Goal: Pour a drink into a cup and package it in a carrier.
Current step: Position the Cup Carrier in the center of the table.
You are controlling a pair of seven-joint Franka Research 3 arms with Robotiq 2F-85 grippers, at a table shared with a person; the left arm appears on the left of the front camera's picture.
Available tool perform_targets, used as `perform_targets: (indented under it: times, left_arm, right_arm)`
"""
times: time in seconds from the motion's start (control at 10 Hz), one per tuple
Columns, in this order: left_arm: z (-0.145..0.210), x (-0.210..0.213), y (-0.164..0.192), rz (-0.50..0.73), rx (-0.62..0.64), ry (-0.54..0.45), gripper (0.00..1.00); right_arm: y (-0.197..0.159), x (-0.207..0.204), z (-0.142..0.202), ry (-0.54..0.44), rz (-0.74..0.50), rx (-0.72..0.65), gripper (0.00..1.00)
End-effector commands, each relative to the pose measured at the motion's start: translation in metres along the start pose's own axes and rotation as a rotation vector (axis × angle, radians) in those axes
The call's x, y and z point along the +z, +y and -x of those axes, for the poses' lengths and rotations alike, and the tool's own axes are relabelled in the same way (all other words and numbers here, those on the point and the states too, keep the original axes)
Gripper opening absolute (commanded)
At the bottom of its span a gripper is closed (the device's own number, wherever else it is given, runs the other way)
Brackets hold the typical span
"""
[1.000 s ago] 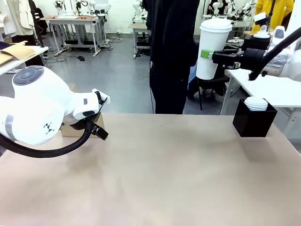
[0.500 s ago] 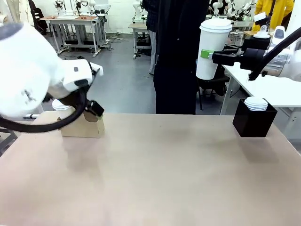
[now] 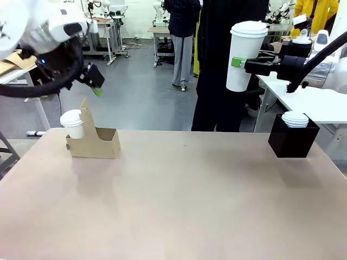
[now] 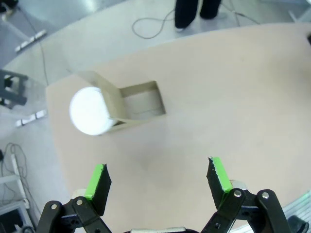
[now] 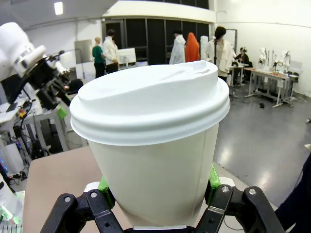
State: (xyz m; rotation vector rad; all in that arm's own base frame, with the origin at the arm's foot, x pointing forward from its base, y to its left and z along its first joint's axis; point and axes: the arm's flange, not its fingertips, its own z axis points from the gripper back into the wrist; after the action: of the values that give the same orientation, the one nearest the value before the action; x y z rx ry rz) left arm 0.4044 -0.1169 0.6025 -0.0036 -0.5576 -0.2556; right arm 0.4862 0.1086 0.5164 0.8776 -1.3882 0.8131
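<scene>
A brown cardboard carrier (image 3: 96,144) stands at the table's far left, with a small white lidded cup (image 3: 72,124) in its left slot and the right slot empty. From above, the left wrist view has the carrier (image 4: 142,98) and that cup's lid (image 4: 89,110). My left gripper (image 3: 93,81) hangs open high above the carrier, its fingers (image 4: 158,177) spread with nothing between them. My right gripper (image 3: 242,65) holds a tall white lidded cup (image 3: 244,57) upright, high over the far right; its pads clamp the cup (image 5: 150,160) around the middle of its sides. The drink is out of view.
A black box (image 3: 293,142) of white lids (image 3: 295,119) stands at the far right of the table. A person in dark clothes (image 3: 219,65) stands just behind the far edge, close to the held cup. The tan tabletop (image 3: 184,206) lies bare across its middle and front.
My left arm has risen up and away from the carrier, uncovering it and the small cup. The person has shifted right. My right arm and its cup have stayed still.
</scene>
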Motion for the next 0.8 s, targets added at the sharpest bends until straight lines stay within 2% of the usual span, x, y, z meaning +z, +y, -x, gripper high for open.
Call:
perform_targets:
  times: [0.0, 0.1, 0.3, 0.7]
  left_arm:
    - [-0.034, -0.018, 0.027, -0.044, 0.105, 0.047, 1.0]
    - [-0.045, -0.032, 0.046, -0.068, 0.151, 0.067, 1.0]
    - [-0.061, -0.066, 0.07, -0.037, 0.198, 0.108, 1.0]
    - [-0.064, -0.142, 0.086, 0.006, 0.218, 0.2, 1.0]
  right_arm:
    - [0.001, -0.001, -0.001, -0.004, 0.003, 0.023, 0.8]
    - [0.001, -0.001, -0.001, -0.004, 0.003, 0.023, 0.8]
    - [0.001, -0.001, -0.001, -0.004, 0.003, 0.023, 0.8]
    - [0.001, -0.001, -0.001, -0.004, 0.003, 0.023, 0.8]
